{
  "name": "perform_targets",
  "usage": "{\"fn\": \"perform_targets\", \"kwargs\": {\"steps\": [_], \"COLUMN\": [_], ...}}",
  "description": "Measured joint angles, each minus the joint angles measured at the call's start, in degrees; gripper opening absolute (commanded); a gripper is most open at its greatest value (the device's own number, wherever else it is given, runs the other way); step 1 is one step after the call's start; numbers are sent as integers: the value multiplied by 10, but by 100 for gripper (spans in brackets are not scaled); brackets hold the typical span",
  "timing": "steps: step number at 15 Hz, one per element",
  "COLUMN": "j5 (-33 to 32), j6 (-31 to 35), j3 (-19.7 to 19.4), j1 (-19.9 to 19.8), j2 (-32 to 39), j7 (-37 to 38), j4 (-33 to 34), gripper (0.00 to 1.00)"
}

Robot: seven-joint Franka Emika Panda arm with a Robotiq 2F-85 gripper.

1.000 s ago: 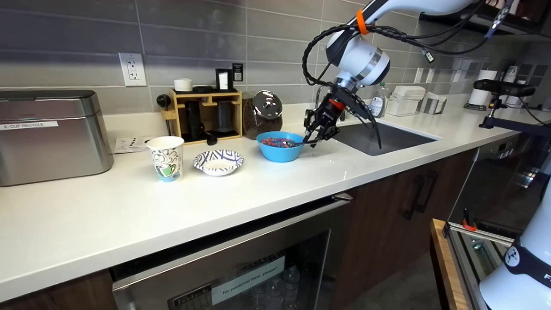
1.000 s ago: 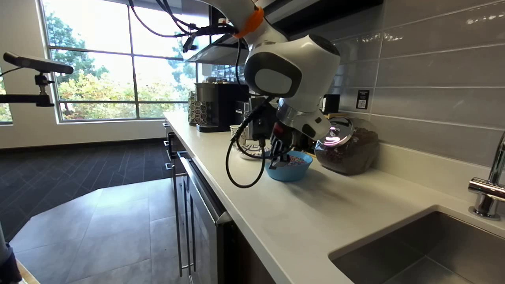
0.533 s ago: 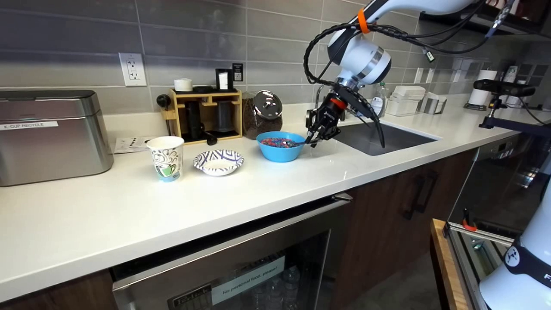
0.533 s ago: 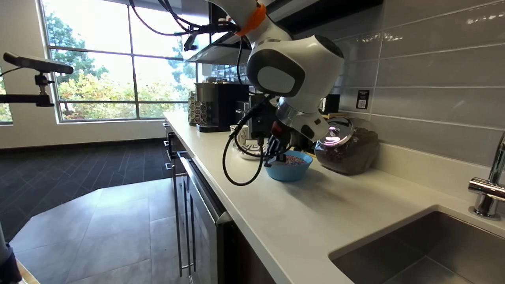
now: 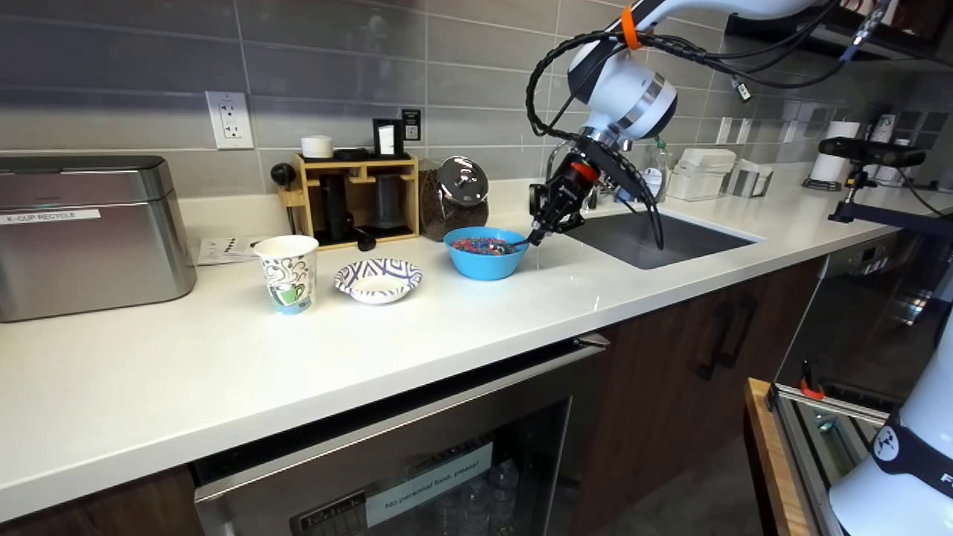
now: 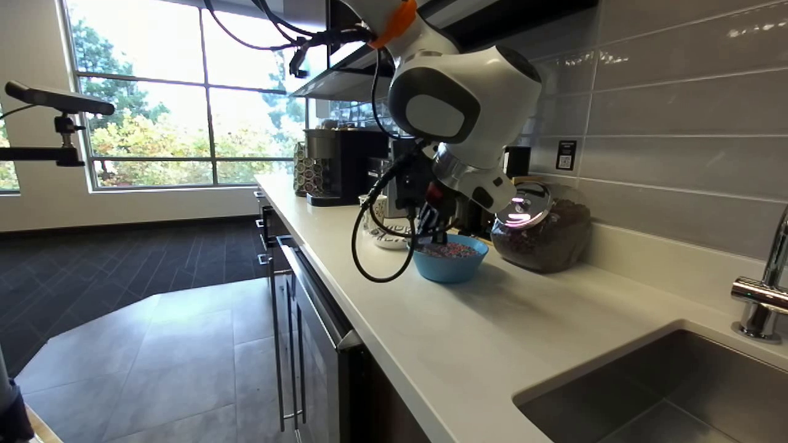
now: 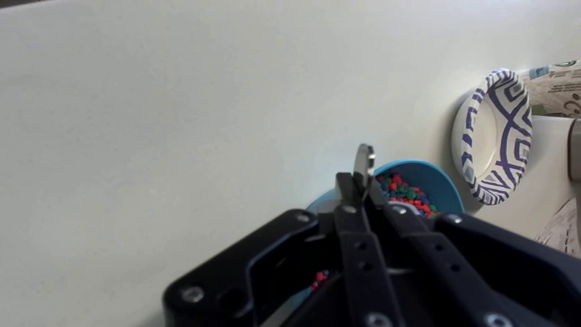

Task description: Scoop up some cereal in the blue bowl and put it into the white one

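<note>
In the wrist view the gripper (image 7: 361, 184) hides much of the blue bowl (image 7: 440, 187) and most of the spoon (image 7: 364, 163), and the right edge crops the paper cup (image 7: 556, 88). In an exterior view the white patterned bowl (image 6: 389, 243) is partly hidden.

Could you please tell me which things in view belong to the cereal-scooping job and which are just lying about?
For the job:
blue bowl
cereal in it
white patterned bowl
end effector, closed on a metal utensil

Just lying about:
paper cup
K-Cup recycle bin
wooden rack
lidded jar
</note>
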Motion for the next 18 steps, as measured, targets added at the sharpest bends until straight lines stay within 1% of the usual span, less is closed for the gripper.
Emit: {"fn": "perform_targets", "kwargs": {"steps": [9, 12, 15, 18], "j5": [0, 2, 19, 49], "j6": [-35, -58, -75, -87], "j3": [-1, -1, -1, -1], "j1": [-10, -14, -18, -24], "j2": [-5, -7, -5, 0], "j7": [-1, -6, -16, -25], "j4": [9, 10, 10, 10], "gripper": [1, 1, 1, 1]}}
